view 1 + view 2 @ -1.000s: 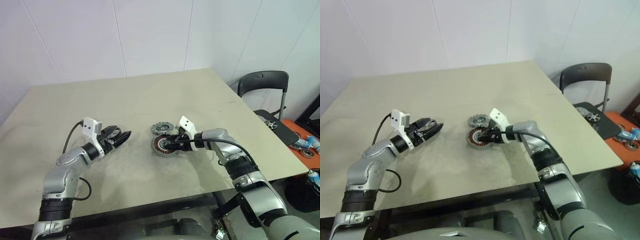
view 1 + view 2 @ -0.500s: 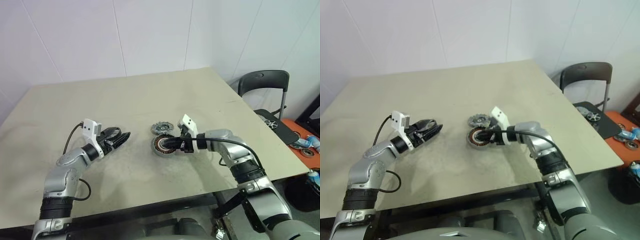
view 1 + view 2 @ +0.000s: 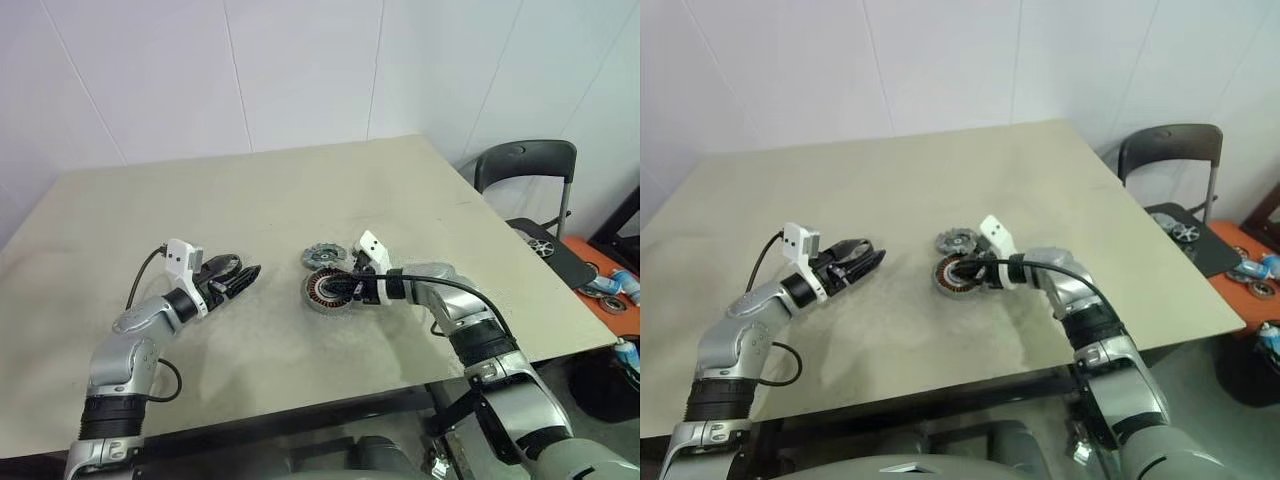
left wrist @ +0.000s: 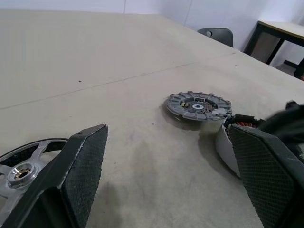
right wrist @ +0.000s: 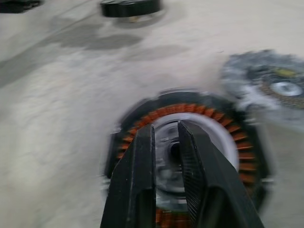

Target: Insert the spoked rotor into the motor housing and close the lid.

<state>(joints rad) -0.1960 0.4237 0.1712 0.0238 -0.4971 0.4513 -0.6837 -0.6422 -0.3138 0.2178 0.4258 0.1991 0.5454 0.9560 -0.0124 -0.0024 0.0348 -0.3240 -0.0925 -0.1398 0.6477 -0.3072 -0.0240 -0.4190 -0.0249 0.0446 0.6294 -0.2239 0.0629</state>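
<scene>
The motor housing (image 3: 326, 291) sits near the middle of the counter (image 3: 300, 200), the lid (image 3: 322, 257) just beside it toward the far edge. The right pincer (image 5: 165, 142), fingers nearly together, pokes into the housing's centre; whether it grips anything I cannot tell. The left pincer (image 3: 247, 275) gapes wide, empty, above the spoked rotor (image 4: 23, 164)

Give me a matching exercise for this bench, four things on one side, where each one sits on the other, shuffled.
1 rotor
2 housing
3 lid
4 chair

A past the table's right edge
B at the right gripper's tip
C by the left gripper, jaws open
D flat on the table, just beyond the housing

Pairs: 1-C, 2-B, 3-D, 4-A
</scene>
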